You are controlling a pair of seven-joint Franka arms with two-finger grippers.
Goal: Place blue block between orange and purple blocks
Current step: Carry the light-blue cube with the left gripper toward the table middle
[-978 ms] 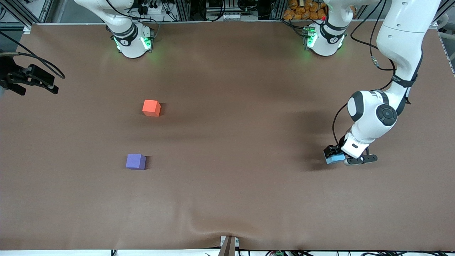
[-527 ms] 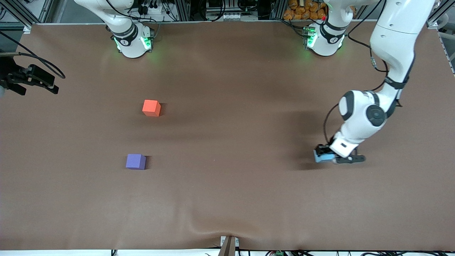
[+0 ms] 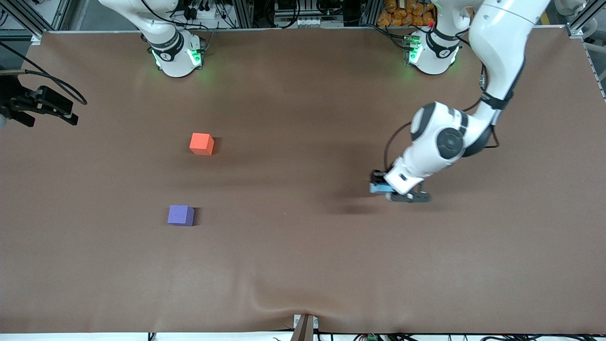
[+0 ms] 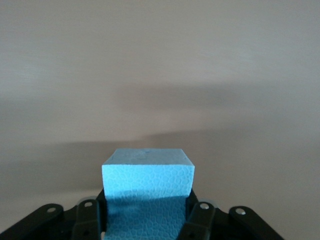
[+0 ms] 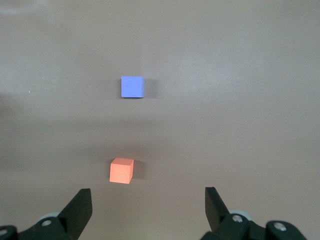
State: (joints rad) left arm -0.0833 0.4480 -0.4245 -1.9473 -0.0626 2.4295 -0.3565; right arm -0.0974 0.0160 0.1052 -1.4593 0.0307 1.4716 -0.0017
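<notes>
My left gripper (image 3: 384,188) is clamped on the blue block (image 3: 378,188), carried above the table (image 3: 303,265), well apart from the orange block (image 3: 201,143) and purple block (image 3: 181,215). It appears light, foam-like, slightly compressible; grip opposite flat faces. My right gripper (image 5: 148,202) waits with fingers apart.

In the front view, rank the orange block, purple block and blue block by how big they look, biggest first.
1. Purple block and orange block: alike, no clear winner.
2. Blue block: looks smallest, but the left pincer holding it hides most of it, so its rank is unsure.
</notes>
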